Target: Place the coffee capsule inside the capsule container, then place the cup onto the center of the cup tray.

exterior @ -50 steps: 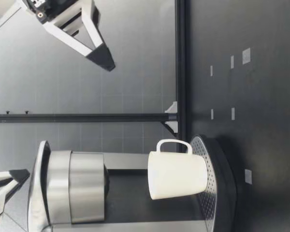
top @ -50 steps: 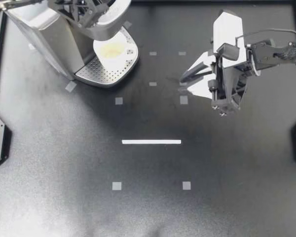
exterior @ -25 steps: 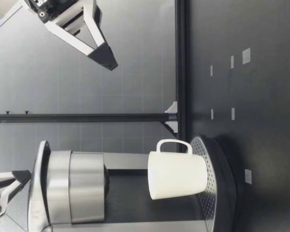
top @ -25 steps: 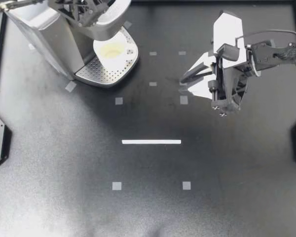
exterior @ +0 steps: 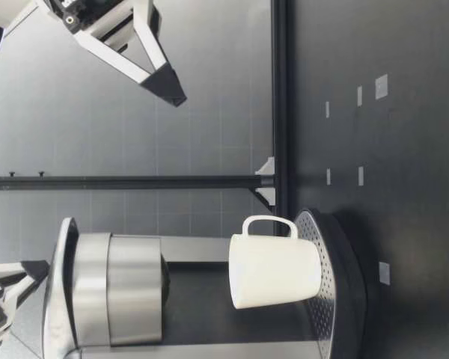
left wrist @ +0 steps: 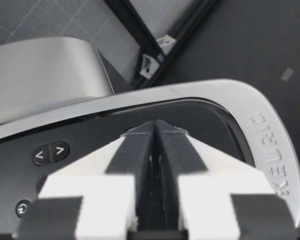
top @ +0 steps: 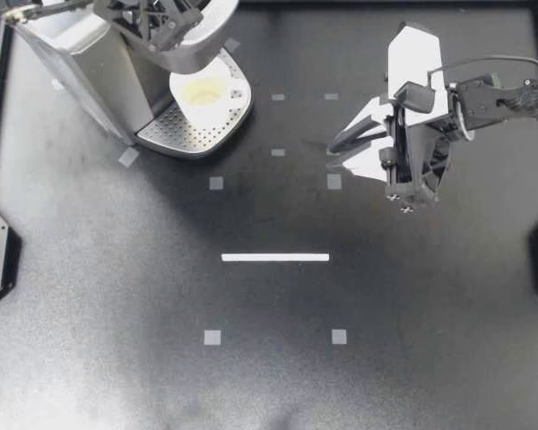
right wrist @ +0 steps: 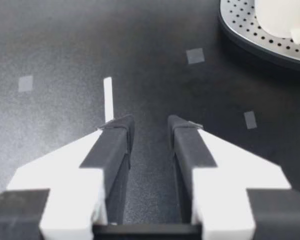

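Both hover; left pincer (top: 164, 25) pressed together over the coffee machine (top: 76, 54); right pincer (top: 334, 153) apart above the table (top: 269, 376).

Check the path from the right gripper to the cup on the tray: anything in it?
Nothing visible. Only table lies between my right gripper and the cup on the cup tray. The machine's head overhangs the cup from above.

My black right arm (top: 500, 97) bears white jaws.

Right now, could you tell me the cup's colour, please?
The cup is white, clearest in the low view.
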You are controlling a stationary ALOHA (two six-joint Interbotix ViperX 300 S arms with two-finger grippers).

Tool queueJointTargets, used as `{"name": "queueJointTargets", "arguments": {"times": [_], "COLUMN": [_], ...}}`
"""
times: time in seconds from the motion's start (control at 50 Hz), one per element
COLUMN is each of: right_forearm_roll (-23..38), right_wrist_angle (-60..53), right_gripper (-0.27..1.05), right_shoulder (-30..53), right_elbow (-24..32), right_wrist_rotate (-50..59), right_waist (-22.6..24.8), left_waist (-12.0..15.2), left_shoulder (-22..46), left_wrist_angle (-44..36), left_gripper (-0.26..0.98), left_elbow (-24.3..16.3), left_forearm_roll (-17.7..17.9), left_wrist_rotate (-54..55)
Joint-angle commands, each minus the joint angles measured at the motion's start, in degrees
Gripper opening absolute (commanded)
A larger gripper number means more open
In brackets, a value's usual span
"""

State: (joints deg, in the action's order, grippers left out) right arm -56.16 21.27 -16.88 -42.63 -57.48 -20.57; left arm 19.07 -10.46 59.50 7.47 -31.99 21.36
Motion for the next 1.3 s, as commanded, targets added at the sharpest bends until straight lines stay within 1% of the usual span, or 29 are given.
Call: {"name": "queueJointTargets", "arguments": {"times": [0.0,0.24,0.44,0.54,0.64,0.9,1.0,1.1,1.16,1.28], "right_forearm_roll": [-0.1,-0.1,-0.1,-0.2,-0.3,-0.4,-0.5,-0.5,-0.6,-0.8], "right_wrist_angle": [-0.4,-0.6,-0.6,-0.6,-0.6,-0.8,-0.8,-0.9,-1.2,-1.9], "right_gripper": [0.37,0.37,0.37,0.37,0.37,0.37,0.37,0.37,0.37,0.37], "right_shoulder": [-0.4,-0.4,-0.4,-0.5,-0.9,-2.1,-2.3,-2.3,-2.3,-2.4], "right_elbow": [0.6,0.6,0.6,0.4,0.1,0.0,-0.1,-0.1,-0.2,-0.4], "right_wrist_rotate": [-0.1,-0.2,-0.5,-0.5,-0.5,-0.4,-0.4,-0.4,-0.4,-0.4], "right_waist": [0.3,0.3,0.3,0.4,0.4,0.3,0.4,0.4,0.3,0.4], "left_waist": [0.4,0.4,0.4,0.4,0.4,0.4,0.4,-0.1,-0.2,-0.8], "left_shoulder": [1.8,2.9,2.4,0.9,-0.8,-4.3,-5.1,-6.9,-8.3,-11.7], "left_wrist_angle": [2.3,3.5,2.7,0.5,-1.9,-10.0,-12.7,-19.1,-23.5,-32.3], "left_gripper": [0.14,0.14,0.14,0.14,0.14,0.14,0.14,0.14,0.14,0.14], "left_elbow": [0.6,1.1,0.2,-0.8,-0.8,0.4,1.4,4.1,6.2,11.7], "left_forearm_roll": [1.5,2.7,2.0,0.0,-1.9,-2.1,-2.1,-2.0,-1.7,-0.3], "left_wrist_rotate": [-0.2,-0.2,-0.1,0.4,0.5,0.9,0.9,1.0,1.1,1.6]}}
